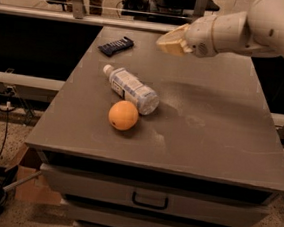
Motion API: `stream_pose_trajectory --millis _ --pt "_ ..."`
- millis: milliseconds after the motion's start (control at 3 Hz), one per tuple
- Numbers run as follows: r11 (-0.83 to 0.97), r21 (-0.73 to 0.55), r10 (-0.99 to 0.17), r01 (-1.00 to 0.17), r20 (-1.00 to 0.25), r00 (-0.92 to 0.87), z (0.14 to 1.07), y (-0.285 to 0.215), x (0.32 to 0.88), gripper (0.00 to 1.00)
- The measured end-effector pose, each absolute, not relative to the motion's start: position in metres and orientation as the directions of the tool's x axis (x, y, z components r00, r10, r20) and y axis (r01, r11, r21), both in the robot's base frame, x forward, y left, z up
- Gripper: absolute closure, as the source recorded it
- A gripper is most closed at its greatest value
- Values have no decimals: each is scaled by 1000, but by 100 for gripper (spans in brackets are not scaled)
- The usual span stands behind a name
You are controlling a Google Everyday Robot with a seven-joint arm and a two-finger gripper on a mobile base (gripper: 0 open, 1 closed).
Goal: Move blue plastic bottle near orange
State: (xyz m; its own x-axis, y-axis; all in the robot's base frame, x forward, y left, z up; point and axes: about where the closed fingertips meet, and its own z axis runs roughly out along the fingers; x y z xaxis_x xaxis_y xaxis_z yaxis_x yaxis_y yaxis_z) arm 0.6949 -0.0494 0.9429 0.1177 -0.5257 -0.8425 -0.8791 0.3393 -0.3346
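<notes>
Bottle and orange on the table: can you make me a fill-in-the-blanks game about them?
1. The blue plastic bottle lies on its ____ on the table.
2. Its cap is coloured ____.
3. The thing nearest the orange is the ____.
4. The end effector hovers ____ the table, beyond the bottle, touching nothing.

Missing words: side; white; bottle; above.
</notes>
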Motion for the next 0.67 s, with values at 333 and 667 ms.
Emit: stream_pose_trajectory --millis 333,667 --pt "513 -379 -502 -770 -860 89 972 -108 722 100" --pt "555 -390 -494 -735 -865 87 980 -120 731 80"
